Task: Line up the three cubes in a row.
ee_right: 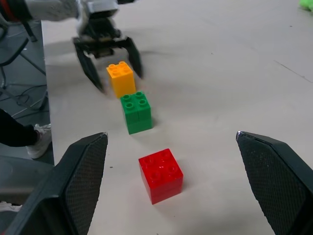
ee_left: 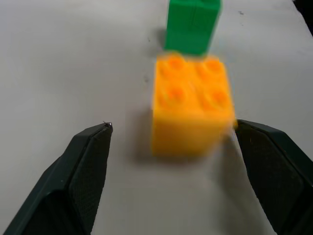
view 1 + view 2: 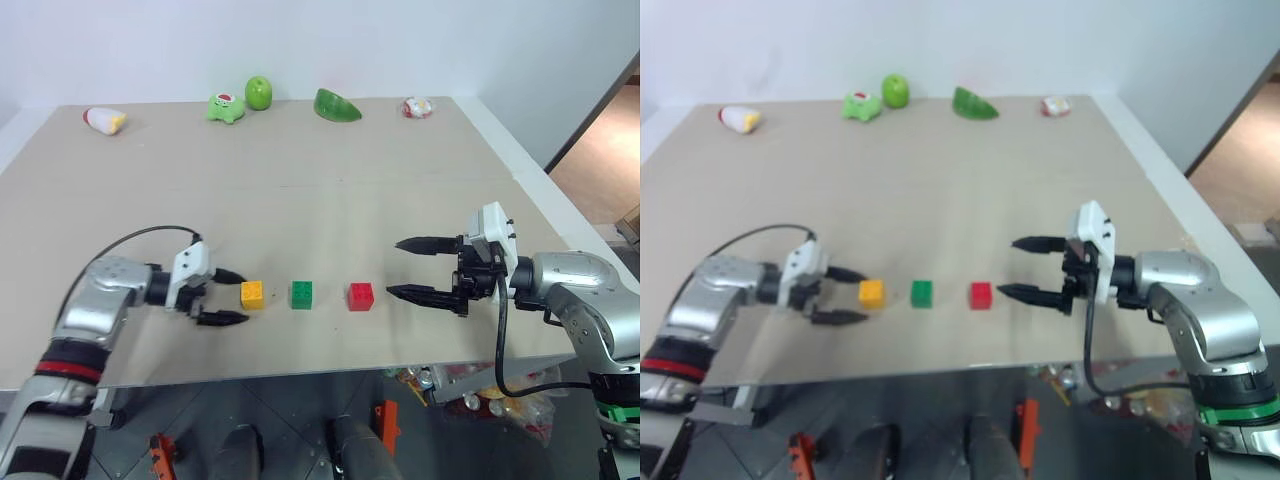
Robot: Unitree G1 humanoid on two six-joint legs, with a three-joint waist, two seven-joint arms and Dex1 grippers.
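We read this moment as the close of the placing step. The three cubes stand in a row near the front edge of the table [image 3: 300, 210]. Taking the green cube [image 3: 301, 294] as our landmark, the yellow-orange cube [image 3: 252, 294] sits just to its left and the red cube [image 3: 361, 296] just to its right, each apart from it by a small gap and all three resting on the tabletop.

The left gripper [image 3: 229, 297] is beside the yellow-orange cube, on the side away from the green one. Its fingers are spread, one to each side of the cube; from the left wrist view we cannot tell whether the right-hand one touches it. The right gripper [image 3: 410, 268] hovers beyond the red cube, also with its fingers wide apart and holding nothing.

In our judgement the row is essentially formed. The next move calls only for drawing the left gripper straight back without nudging the yellow-orange cube out of line.

The cubes are glossy hard plastic bricks with four round studs on top. The table is a matt, pale beige board. Far behind the green cube, along the back edge, lie rounded green toys [image 3: 226, 106] and white-red-yellow toys [image 3: 104, 120].
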